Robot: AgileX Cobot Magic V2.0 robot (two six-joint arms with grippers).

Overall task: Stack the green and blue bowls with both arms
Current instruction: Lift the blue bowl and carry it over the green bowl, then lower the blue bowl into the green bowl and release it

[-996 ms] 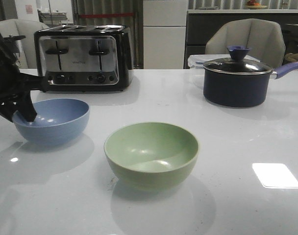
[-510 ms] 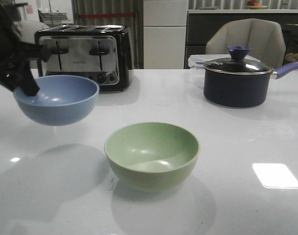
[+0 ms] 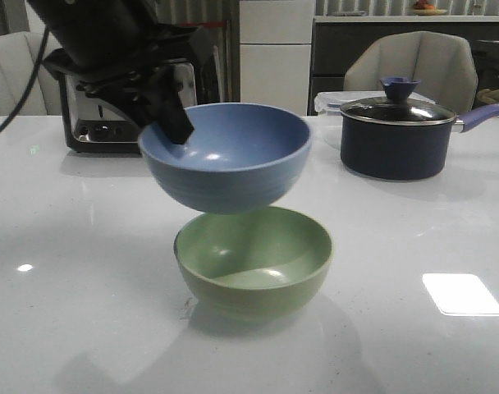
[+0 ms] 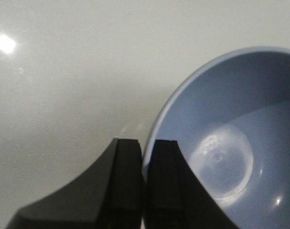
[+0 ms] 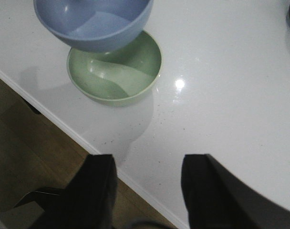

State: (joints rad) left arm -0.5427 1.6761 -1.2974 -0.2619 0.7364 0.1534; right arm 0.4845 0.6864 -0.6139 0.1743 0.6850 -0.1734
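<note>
Front view: blue bowl (image 3: 226,156) held in the air just above the green bowl (image 3: 254,259), offset a little toward the toaster (image 3: 110,111); left fingers (image 3: 169,115) pinched over its near-toaster rim, one inside, one outside. Best done, by judgement: centre over the green bowl first, keep level, lower straight down, release only once seated. Green bowl resting on the white desk (image 3: 414,246), saucepan (image 3: 400,135) well apart. Left wrist view: fingers (image 4: 126,183) nearly together, clamped on the blue bowl (image 4: 231,143) rim, wall between them. Right wrist view: right fingers (image 5: 99,191) spread wide apart, touching nothing, hanging over the desk (image 5: 231,86) edge, well apart from the green bowl (image 5: 117,76).
</note>
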